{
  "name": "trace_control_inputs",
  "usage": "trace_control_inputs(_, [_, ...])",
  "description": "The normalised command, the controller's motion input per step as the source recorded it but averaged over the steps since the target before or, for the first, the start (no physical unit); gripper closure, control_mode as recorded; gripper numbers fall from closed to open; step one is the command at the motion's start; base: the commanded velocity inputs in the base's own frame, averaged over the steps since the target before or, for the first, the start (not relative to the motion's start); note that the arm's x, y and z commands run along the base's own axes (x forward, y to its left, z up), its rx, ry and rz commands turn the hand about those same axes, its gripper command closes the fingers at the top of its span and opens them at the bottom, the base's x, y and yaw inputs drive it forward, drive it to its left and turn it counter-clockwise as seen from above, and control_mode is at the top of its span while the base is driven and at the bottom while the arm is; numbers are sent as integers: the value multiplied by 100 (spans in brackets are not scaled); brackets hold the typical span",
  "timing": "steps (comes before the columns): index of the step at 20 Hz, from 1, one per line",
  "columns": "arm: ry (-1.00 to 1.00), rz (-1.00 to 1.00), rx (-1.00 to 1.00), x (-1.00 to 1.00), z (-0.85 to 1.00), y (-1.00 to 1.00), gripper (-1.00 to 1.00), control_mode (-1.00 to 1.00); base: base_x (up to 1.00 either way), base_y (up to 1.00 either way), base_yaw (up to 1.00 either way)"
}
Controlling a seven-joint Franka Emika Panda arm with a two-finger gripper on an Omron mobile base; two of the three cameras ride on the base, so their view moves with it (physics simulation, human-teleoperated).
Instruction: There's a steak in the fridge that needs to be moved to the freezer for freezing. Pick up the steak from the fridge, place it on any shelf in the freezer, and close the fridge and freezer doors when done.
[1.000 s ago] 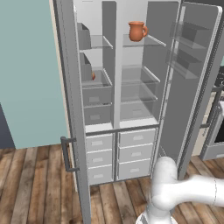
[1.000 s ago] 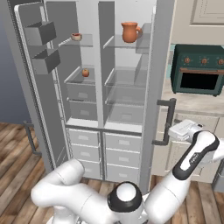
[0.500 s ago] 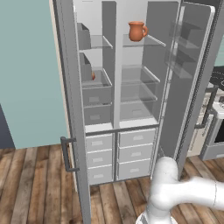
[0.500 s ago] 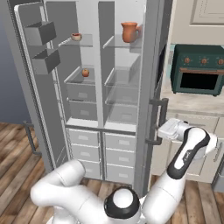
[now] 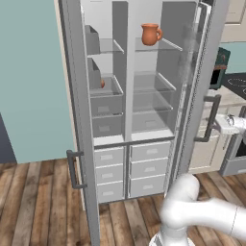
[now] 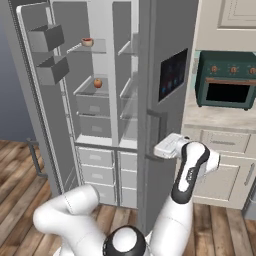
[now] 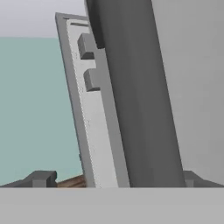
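Observation:
The steak (image 6: 87, 41) lies on the top glass shelf of the freezer (image 6: 92, 107), the left compartment, whose plain door (image 5: 73, 110) stands wide open. The fridge door (image 6: 167, 100) with the dark display panel is swung about halfway shut and hides most of the fridge (image 5: 151, 96) from the right. My gripper (image 6: 164, 148) is at this door's outer face beside its vertical bar handle (image 6: 159, 131). In the hand view the gripper (image 7: 117, 179) is open, with the handle (image 7: 135, 109) between its fingertips (image 7: 41, 178) and closer to the right one.
A terracotta jug (image 5: 151, 34) stands on the fridge's top shelf. A small orange fruit (image 6: 97, 82) sits on a freezer shelf. Right of the appliance are a counter with cabinets (image 6: 225, 145), a green toaster oven (image 6: 227, 80) and a stove (image 5: 235, 144). Wooden floor (image 5: 38, 202) lies in front.
The fridge door has swung from wide open to about half shut. My gripper has travelled left with it at the handle. The freezer door and steak have stayed put.

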Motion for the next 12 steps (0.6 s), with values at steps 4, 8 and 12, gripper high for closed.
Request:
trace_control_inputs(4, [0, 0, 0, -8, 0, 100, -100, -100, 0, 0, 0])
trace_control_inputs(8, [0, 0, -1, 3, 0, 100, -100, -100, 0, 0, 0])
trace_control_inputs(12, [2, -1, 0, 33, 0, 100, -100, -100, 0, 0, 0])
